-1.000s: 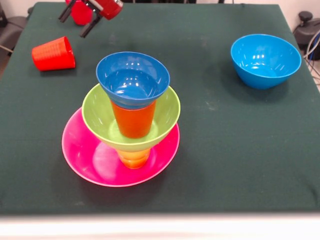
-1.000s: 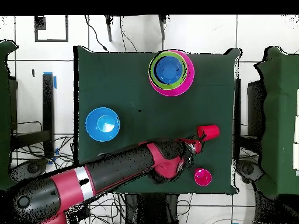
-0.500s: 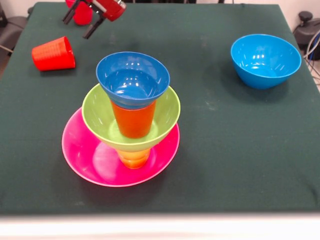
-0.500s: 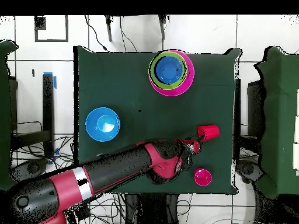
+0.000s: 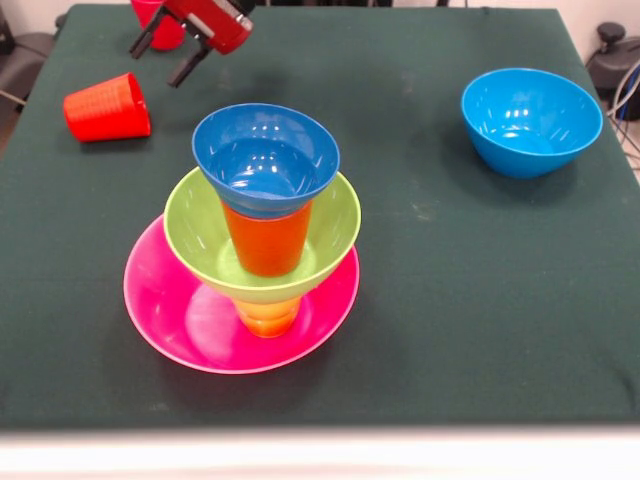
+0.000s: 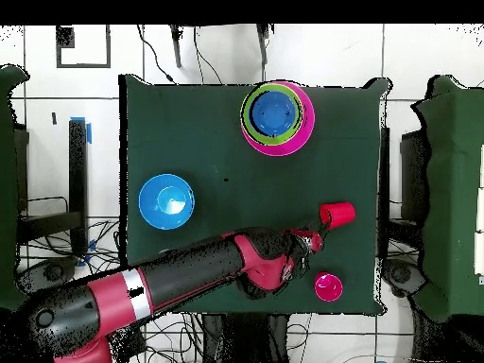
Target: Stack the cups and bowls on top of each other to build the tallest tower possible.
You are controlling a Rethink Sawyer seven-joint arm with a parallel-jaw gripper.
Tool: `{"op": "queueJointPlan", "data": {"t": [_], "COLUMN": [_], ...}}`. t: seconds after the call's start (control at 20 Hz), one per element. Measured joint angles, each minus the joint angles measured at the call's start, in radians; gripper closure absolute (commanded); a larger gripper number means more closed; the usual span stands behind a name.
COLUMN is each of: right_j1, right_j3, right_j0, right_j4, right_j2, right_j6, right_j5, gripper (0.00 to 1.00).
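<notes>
The tower stands at the front left: a wide pink bowl (image 5: 180, 320), a yellow cup (image 5: 268, 318), a lime green bowl (image 5: 200, 235), an orange cup (image 5: 268, 245) and a dark blue bowl (image 5: 265, 165) on top. In the overhead view the tower (image 6: 277, 116) is at the top. A red cup (image 5: 107, 107) lies on its side at the far left; it also shows in the overhead view (image 6: 337, 215). My gripper (image 5: 166, 55) hangs open and empty at the far left, just right of the red cup, and shows overhead (image 6: 315, 236).
A light blue bowl (image 5: 530, 120) stands upright at the far right, also seen overhead (image 6: 166, 201). A small red cup (image 5: 160, 25) sits behind the gripper near the far edge and shows overhead (image 6: 328, 285). The table wears a dark green cloth (image 5: 450, 280).
My gripper has shifted slightly right and nearer in the front view, away from the small red cup. Cups, bowls and tower have not moved.
</notes>
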Motion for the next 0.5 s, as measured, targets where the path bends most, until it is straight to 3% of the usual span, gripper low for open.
{"op": "queueJointPlan", "data": {"t": [0.5], "right_j1": [0.084], "right_j3": [-0.001], "right_j0": [0.0], "right_j4": [0.101], "right_j2": [-0.042], "right_j6": [0.0], "right_j5": [0.0], "gripper": [0.0]}}
